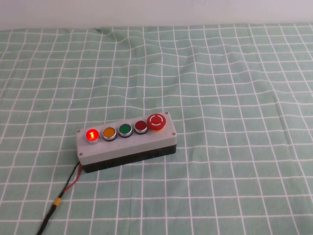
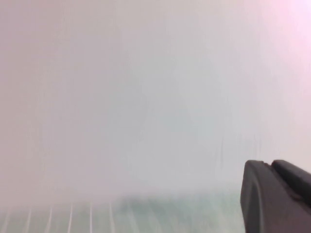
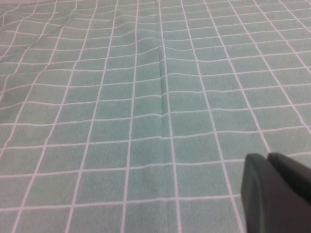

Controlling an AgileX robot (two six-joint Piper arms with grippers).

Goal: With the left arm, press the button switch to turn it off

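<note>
High view: the button switch (image 1: pixel 91 135) is seen lit at the left end of the grey box (image 1: pixel 126 142), beside the orange button (image 1: pixel 108 133), on the checked worktop (image 1: pixel 234 98). Only a dark part of each end effector, left (image 2: pixel 277 196) and right (image 3: pixel 277 194), is shown by the wrist views; their opening cannot be told.

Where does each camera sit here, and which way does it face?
High view: raised on the robot's side, angled down at the grey button box with its lit bright-red round button switch; no arm shows.
Left wrist view: mostly a pale blank surface; a black part of the left pincer at the edge.
Right wrist view: tilted down at bare cloth; a black part of the right pincer.
All three share the green checked cloth.
</note>
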